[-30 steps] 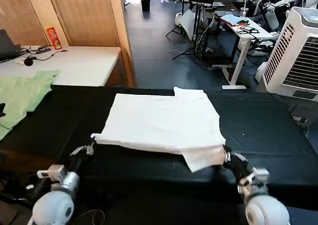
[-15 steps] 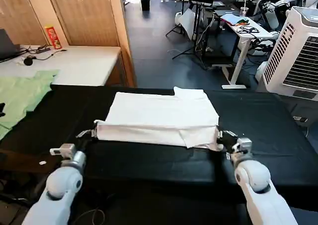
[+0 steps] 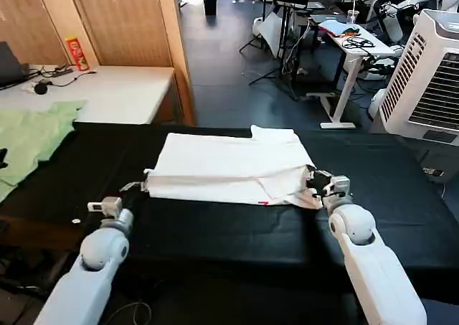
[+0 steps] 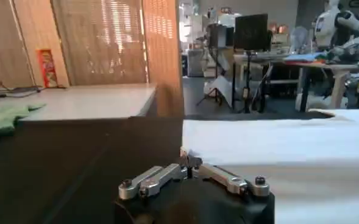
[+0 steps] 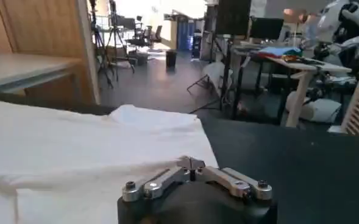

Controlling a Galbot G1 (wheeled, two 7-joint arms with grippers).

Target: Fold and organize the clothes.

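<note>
The left gripper (image 3: 138, 186) has its thin metal fingers pinched together on the near left corner of the white T-shirt (image 3: 233, 166). In the left wrist view the same gripper (image 4: 190, 162) meets at a point right on the cloth's edge (image 4: 277, 146), with its two silver linkage bars folding inward. The right gripper (image 3: 313, 181) is likewise closed on the near right corner of the shirt, where the fabric bunches and a small red mark shows at the hem. In the right wrist view its fingertips (image 5: 191, 162) come together against the soft, matte cotton (image 5: 75, 146).

The T-shirt lies flat across the middle of a black cloth-covered table (image 3: 215, 228), folded into a broad, roughly rectangular shape, with its near edge lifted and doubled back between the two grippers. A small flap sticks out at the far right corner. The surface is smooth with shallow wrinkles.

Both rounded white arms reach forward from the near edge. At the far left lies a pale green garment (image 3: 29, 140), partly over a light tabletop (image 3: 115, 92).
</note>
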